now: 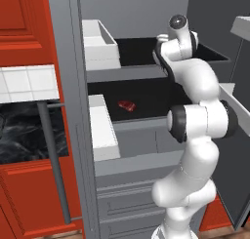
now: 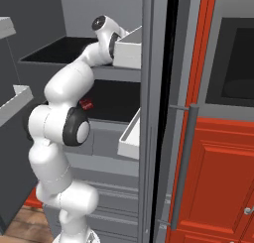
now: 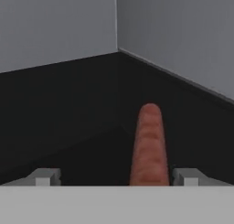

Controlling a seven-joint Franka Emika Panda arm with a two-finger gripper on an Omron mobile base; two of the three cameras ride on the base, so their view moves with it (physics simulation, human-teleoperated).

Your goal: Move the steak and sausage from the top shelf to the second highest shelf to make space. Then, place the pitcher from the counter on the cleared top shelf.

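End effector [image 3: 116,176] spread, straddling the sausage [image 3: 148,145] for pickup; steak [image 1: 126,105] already lies on the second highest shelf [image 1: 146,94].

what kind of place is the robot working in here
Most likely a rendered kitchen, at an open fridge: grey walls and black shelves, with a steak on the second shelf and a sausage on the shelf the gripper faces. Red cabinets stand alongside.

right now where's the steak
The steak lies on the second highest shelf, toward its left side in the left base view, below the top shelf where the arm reaches.
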